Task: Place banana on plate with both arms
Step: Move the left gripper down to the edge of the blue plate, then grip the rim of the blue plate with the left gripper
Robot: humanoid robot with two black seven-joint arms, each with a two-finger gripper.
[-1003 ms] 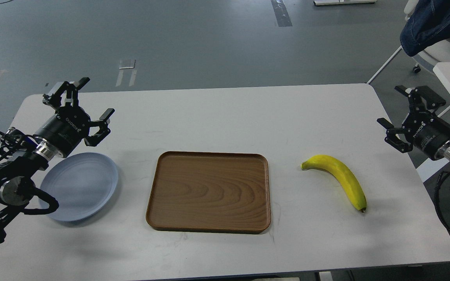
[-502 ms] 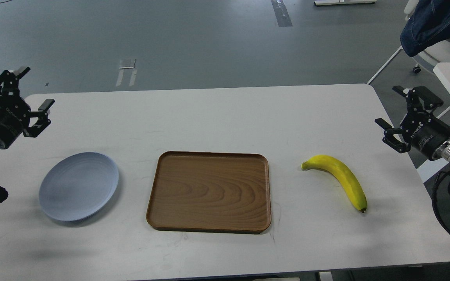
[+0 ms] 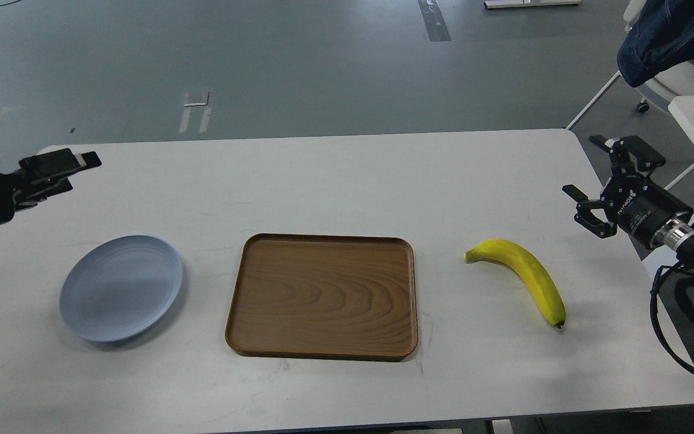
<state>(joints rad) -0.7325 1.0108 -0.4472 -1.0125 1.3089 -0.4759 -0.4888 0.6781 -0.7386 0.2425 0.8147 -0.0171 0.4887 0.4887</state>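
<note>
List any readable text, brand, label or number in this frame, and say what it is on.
White lettering on the body of the right gripper: present, but too small and tilted to read reliably.
Left gripper: no lettering visible from this angle.
Banana, plate, brown tray, table: no text, labels or numbers.
Floor tape marks beyond the table: plain, with no writing.

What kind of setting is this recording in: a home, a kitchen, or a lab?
Most likely a robotics lab or test space: a plain white table stands on a bare grey floor with tape marks, and only staged props lie on it, a plate, a tray and a banana.
</note>
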